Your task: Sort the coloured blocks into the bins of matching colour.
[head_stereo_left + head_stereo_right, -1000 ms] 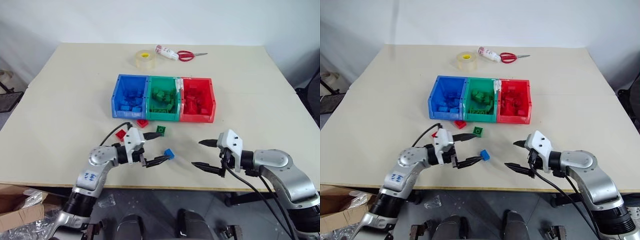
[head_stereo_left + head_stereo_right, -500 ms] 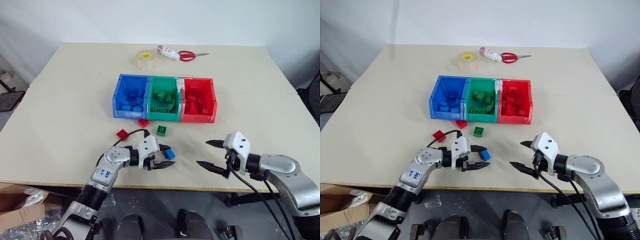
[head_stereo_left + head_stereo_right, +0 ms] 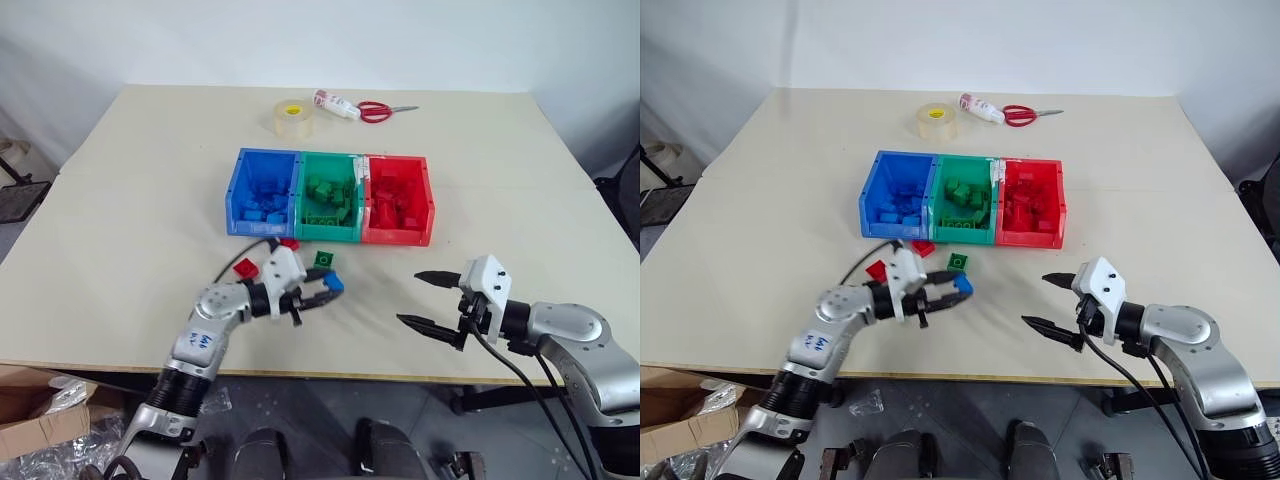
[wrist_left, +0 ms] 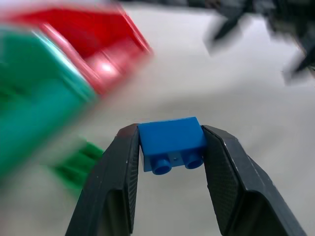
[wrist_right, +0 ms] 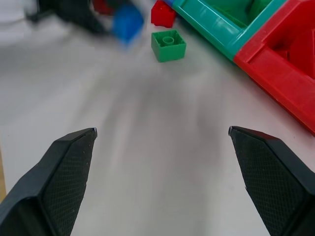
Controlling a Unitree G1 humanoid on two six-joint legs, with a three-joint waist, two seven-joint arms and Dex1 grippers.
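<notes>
- Blue block [image 4: 171, 142]: lower centre-left of the head view, clamped between the left gripper [image 3: 322, 291] fingers, above the bench [image 3: 120, 230].
- Bins [image 3: 330, 196]: blue, green, red, joined, frame centre.
- Green block [image 3: 323, 260], red blocks [image 3: 245, 267]: just below the bins.
- Right gripper [image 3: 426, 298]: lower right, fingers spread wide, empty.

No legible text or labels

Glossy plastic bins [image 3: 330, 225], smooth plastic blue block [image 4: 172, 141], matt textured black fingers [image 4: 231, 182], matt beige tabletop [image 3: 500, 180]
</notes>
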